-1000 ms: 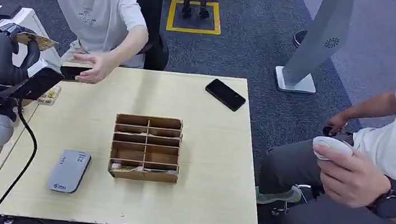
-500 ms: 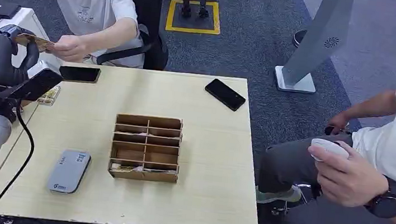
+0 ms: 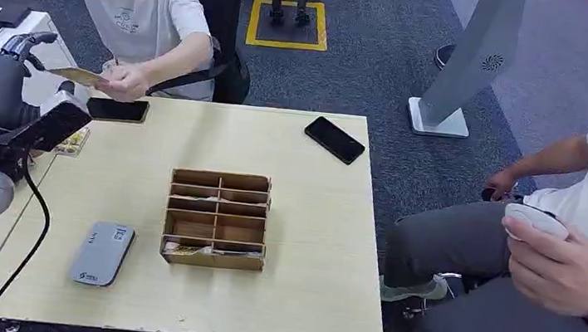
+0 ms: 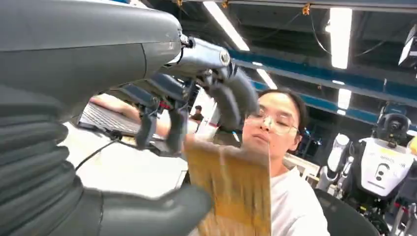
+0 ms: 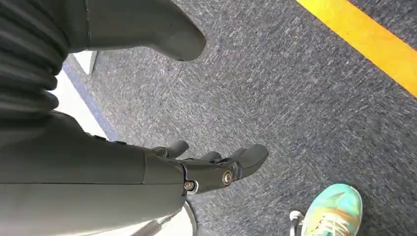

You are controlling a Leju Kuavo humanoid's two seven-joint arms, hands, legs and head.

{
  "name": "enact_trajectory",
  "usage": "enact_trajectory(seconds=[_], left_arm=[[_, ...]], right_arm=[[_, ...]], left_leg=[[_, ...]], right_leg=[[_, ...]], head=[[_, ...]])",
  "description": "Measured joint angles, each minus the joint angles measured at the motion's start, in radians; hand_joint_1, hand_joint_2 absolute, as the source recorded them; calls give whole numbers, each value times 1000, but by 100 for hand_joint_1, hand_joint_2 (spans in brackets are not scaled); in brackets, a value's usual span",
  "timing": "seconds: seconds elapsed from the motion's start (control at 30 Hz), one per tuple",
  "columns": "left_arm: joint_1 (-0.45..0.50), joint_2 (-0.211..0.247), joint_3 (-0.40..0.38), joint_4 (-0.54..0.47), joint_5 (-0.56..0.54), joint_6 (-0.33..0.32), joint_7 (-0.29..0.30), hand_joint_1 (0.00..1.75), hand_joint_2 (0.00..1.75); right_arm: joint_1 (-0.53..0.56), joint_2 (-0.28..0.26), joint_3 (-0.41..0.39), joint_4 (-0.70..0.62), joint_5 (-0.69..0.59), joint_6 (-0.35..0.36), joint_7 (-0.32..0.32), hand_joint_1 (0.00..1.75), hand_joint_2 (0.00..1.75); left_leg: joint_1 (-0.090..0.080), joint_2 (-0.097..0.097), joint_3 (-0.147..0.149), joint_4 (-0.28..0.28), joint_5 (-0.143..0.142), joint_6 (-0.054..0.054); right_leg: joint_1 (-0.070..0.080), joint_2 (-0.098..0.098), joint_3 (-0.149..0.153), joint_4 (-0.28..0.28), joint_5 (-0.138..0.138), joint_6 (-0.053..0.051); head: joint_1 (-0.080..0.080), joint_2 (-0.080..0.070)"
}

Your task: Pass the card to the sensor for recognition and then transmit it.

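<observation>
Card (image 3: 77, 74) beside parted left fingers (image 3: 31, 39)

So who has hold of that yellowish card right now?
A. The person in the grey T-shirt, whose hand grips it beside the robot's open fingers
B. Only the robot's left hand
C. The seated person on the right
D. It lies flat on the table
A: in the head view the person's hand grips the card, while the left hand has its fingers spread apart.

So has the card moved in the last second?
Yes. The card has shifted right, toward the black phone on the table, now in the person's hand, beyond the left hand.
</observation>
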Motion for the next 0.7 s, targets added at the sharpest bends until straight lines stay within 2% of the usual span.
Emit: enact_trajectory(seconds=[0.13,0.3,0.53,0.7], left_arm=[[9,-2,0,0,-11,9,35,0,175],[15,0,0,-11,24,14,29,0,175],[60,22,5,-109,183,-27,-9,0,175],[160,49,34,-218,320,-112,-44,0,175]], right_arm=[[-3,-12,3,33,0,-32,3,0,175],[-7,-17,3,52,-2,-37,3,0,175],[-5,-17,3,67,-4,-37,7,0,175],[2,-17,-4,73,-31,-43,3,0,175]], left_leg=[[0,0,0,0,0,0],[0,0,0,0,0,0],[0,1,0,0,0,0],[0,1,0,0,0,0]], right_leg=[[0,0,0,0,0,0],[0,0,0,0,0,0],[0,0,0,0,0,0],[0,0,0,0,0,0]], head=[[0,0],[0,0],[0,0],[0,0]])
